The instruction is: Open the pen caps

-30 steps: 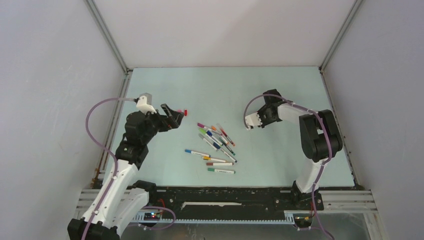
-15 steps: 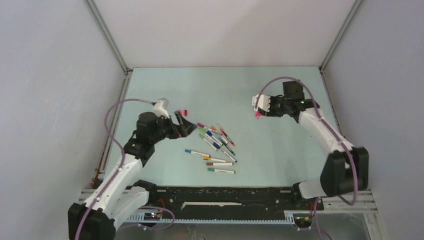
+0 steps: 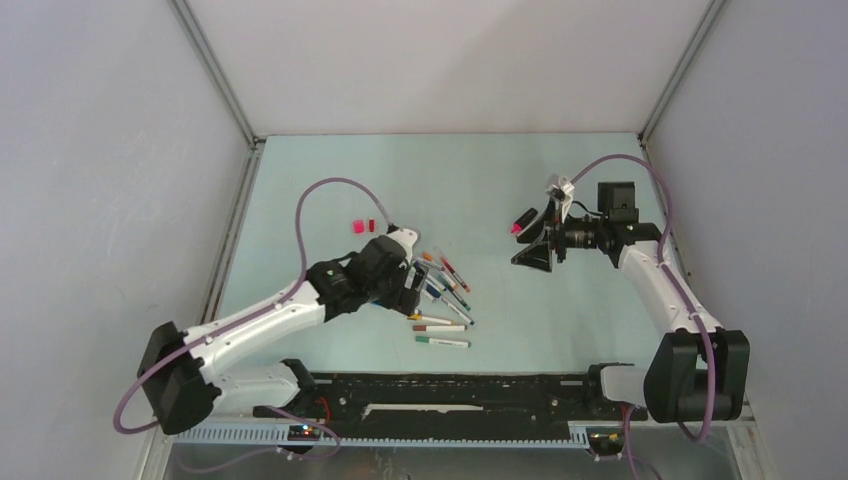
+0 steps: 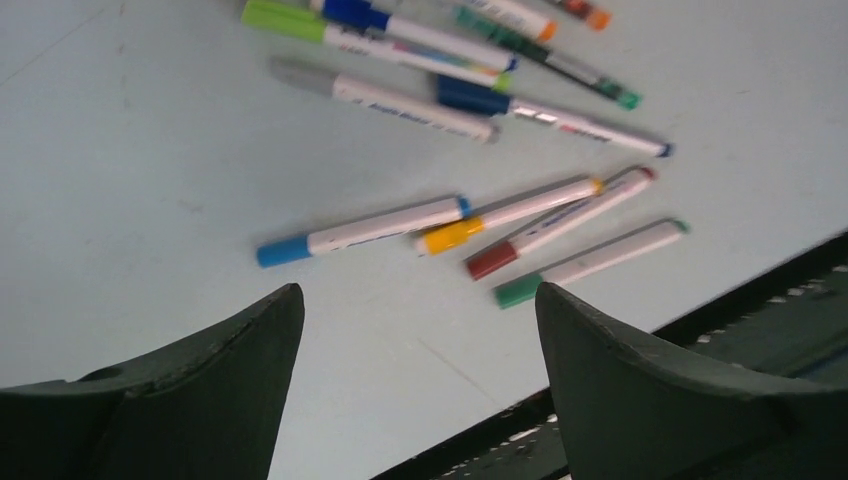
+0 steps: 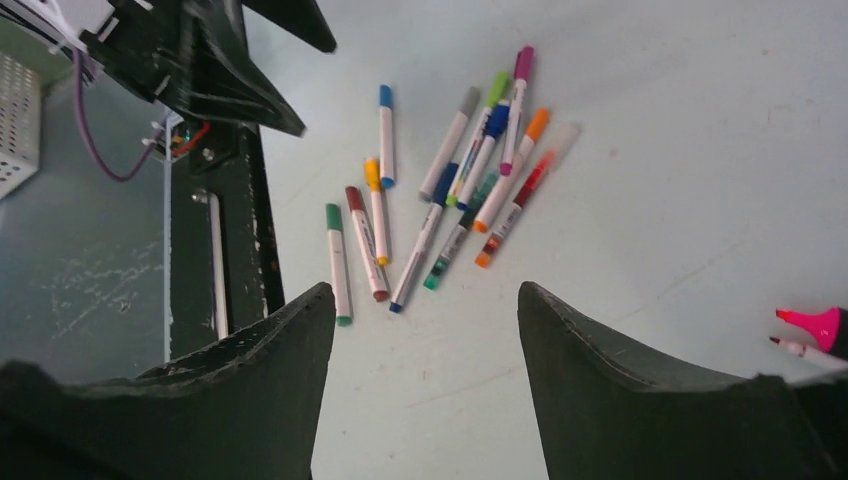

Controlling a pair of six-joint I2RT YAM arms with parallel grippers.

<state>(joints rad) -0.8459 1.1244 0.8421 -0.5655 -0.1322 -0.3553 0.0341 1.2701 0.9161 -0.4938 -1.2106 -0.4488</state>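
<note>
Several white-barrelled pens [image 3: 443, 278] with coloured caps lie in a loose pile at mid-table. They also show in the left wrist view [image 4: 400, 100] and the right wrist view [image 5: 470, 180]. My left gripper [image 3: 408, 284] hangs open and empty over the pile's left edge [image 4: 415, 305]. A blue-capped pen [image 4: 360, 228] lies just beyond its fingertips. A loose pink cap [image 3: 357, 226] and a red cap [image 3: 371, 224] lie to the left. My right gripper [image 3: 521, 243] is open and empty [image 5: 424, 295], right of the pile. An uncapped black highlighter with a pink tip [image 3: 518, 226] lies beside it [image 5: 812, 323].
The black base rail [image 3: 450, 385] runs along the near edge and shows in both wrist views. A thin red-tipped pen [image 5: 795, 347] lies by the highlighter. White walls and metal frame posts [image 3: 215, 90] enclose the table. The left arm's purple cable [image 3: 320, 190] loops over the table's left part.
My left arm has swung right, from beside the two loose caps to over the pen pile. My right arm has lifted and its gripper has turned to face the pile. The pink-tipped highlighter has not moved.
</note>
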